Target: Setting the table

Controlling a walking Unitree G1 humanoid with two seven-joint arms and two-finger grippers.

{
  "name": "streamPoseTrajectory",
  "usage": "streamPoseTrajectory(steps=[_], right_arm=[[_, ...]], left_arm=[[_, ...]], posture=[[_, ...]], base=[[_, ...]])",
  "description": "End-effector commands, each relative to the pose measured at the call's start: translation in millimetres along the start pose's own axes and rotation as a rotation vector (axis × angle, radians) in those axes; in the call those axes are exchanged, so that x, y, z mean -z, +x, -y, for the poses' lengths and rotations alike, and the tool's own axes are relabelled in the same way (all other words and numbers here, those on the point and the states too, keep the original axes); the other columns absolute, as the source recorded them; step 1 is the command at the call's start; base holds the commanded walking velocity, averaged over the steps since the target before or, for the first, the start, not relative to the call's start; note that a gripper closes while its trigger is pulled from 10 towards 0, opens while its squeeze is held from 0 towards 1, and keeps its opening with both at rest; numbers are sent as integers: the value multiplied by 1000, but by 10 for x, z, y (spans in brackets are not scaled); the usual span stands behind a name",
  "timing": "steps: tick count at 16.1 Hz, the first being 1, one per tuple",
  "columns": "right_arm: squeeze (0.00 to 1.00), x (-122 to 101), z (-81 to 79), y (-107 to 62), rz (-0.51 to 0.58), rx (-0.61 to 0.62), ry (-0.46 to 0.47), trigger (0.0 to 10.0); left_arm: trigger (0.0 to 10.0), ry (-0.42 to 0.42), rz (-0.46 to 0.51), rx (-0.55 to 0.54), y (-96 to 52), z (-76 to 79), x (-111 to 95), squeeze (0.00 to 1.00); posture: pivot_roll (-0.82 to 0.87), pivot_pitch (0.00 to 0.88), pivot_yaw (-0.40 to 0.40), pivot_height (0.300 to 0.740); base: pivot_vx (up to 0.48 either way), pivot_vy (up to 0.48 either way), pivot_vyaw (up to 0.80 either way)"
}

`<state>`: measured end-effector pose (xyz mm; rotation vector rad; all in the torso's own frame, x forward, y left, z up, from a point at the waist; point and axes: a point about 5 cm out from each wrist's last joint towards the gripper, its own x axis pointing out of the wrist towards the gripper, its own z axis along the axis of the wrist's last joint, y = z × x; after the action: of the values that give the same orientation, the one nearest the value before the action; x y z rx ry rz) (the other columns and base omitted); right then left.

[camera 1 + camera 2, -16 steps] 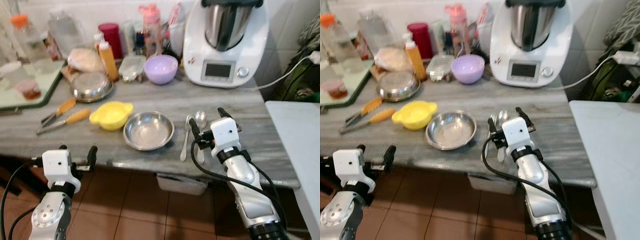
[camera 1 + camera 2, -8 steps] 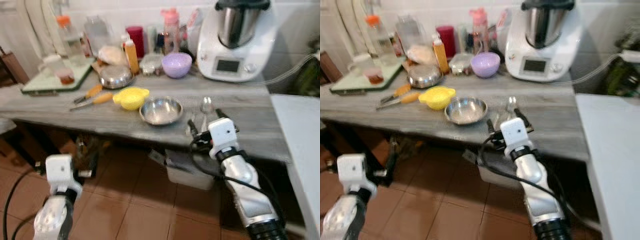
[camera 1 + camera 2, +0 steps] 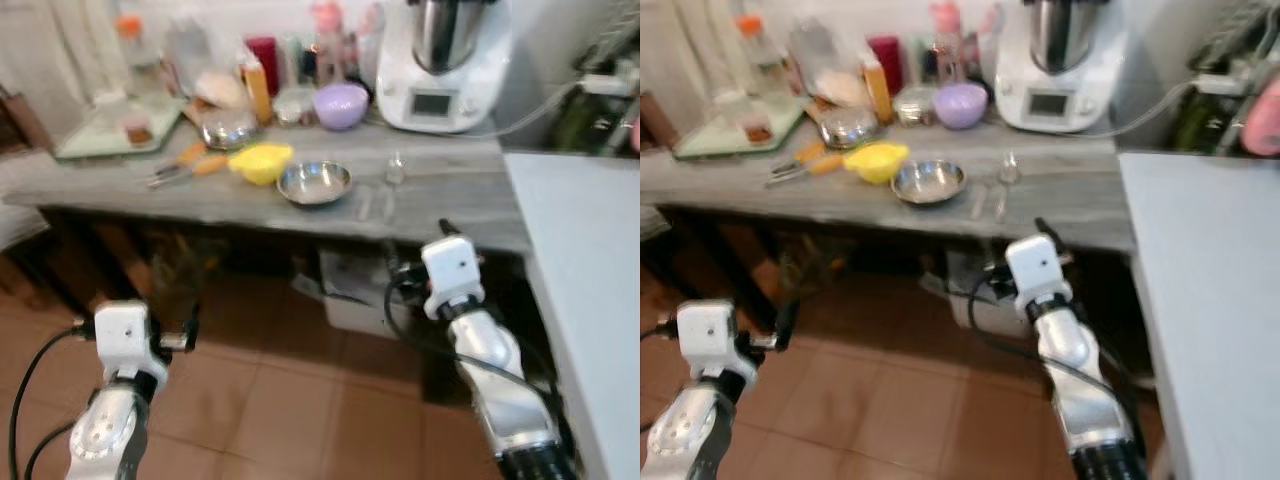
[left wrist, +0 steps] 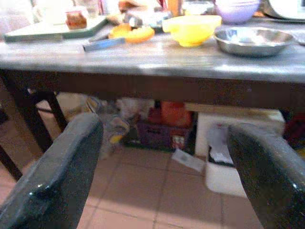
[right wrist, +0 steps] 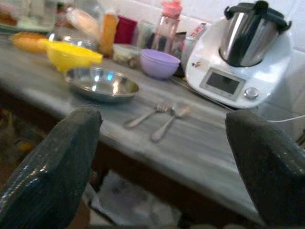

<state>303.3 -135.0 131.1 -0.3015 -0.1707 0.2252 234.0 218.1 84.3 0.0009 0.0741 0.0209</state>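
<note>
A steel bowl sits on the grey counter, with a yellow bowl to its left. A fork and a spoon lie side by side to its right. Two orange-handled knives lie further left, and a purple bowl stands at the back. My right gripper is open and empty, in front of the counter's edge near the cutlery. My left gripper is open too, at about counter height before the counter's left part.
A white kitchen machine stands at the back right among bottles and jars. A green tray lies at the back left. A white table runs along my right. Boxes and clutter sit under the counter on the tiled floor.
The view has pulled back from the counter, which now looks smaller and farther. Both grippers have moved back from the counter at about the same height and stay open.
</note>
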Motion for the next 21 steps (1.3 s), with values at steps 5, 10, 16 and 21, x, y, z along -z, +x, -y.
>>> streamPoseTrajectory(steps=[5, 10, 16, 21], right_arm=[[0, -62, -47, 46, 23, -20, -1, 10000], [0, -51, -49, 59, 17, -19, 2, 10000], [0, -25, -56, 74, 0, -21, 9, 10000], [0, -22, -53, 100, -5, -23, 6, 10000]], left_arm=[[10000, 22, -9, 6, -8, -14, 12, 0], [10000, 27, -23, 16, -1, 11, 64, 0], [10000, 4, -31, 40, -2, 131, 128, 0], [10000, -3, -24, 35, 46, 209, 136, 0]], posture=[[-117, 0, 80, 740], [-116, 0, 80, 740], [-115, 0, 73, 740], [-117, 0, 72, 740]], base=[[-276, 0, 0], [0, 0, 0], [0, 0, -164], [0, 0, -683]])
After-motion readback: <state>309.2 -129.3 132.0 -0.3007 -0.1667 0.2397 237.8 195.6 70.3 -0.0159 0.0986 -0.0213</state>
